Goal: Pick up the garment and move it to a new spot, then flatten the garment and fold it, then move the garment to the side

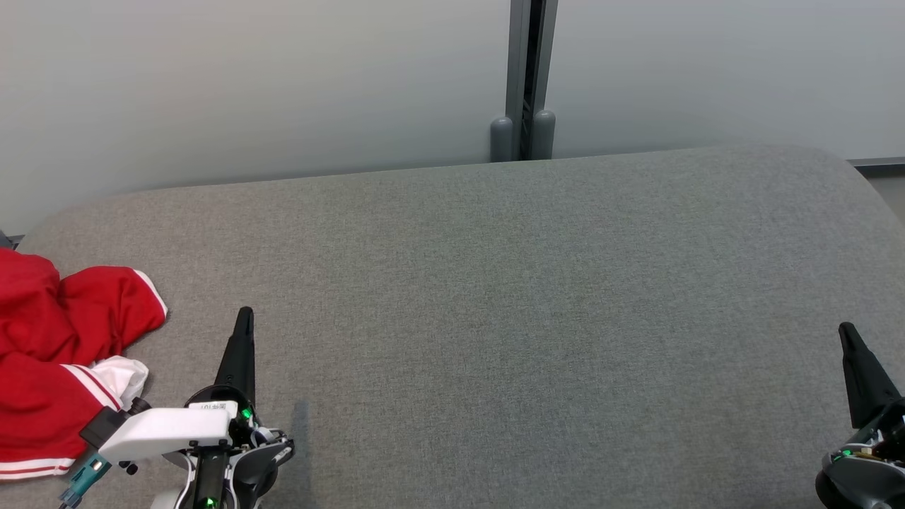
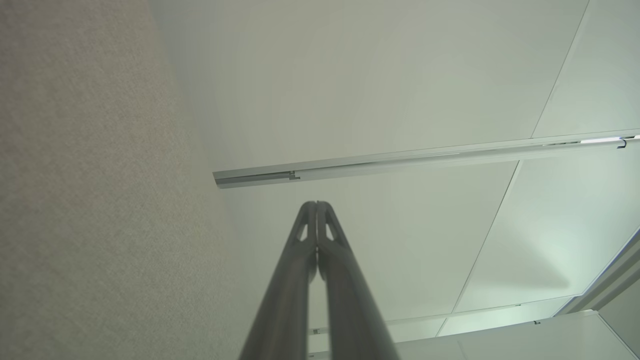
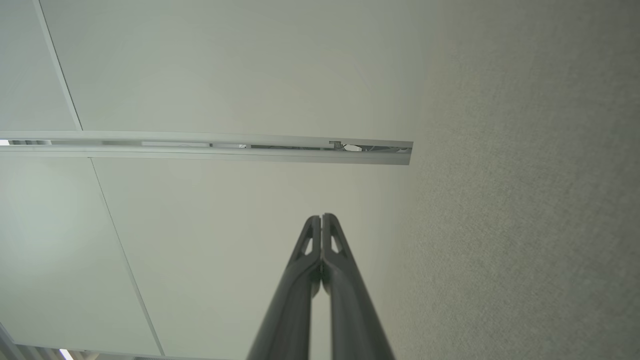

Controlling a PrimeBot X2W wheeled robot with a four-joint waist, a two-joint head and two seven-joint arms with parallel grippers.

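While the crumpled red garment with white striped trim (image 1: 56, 353) lies at the left edge of the grey fabric table (image 1: 509, 318), both grippers hover apart from it. The left gripper (image 1: 244, 318) and the right gripper (image 1: 846, 334) have their fingers pressed together, holding nothing.

A small white label (image 1: 212, 407) at the base of the left tool (image 1: 245, 312) bears dark print, too small to read.

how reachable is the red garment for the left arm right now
Probably yes: the garment lies just left of the left gripper, bare grey surface between them, though its shut jaws must open first.
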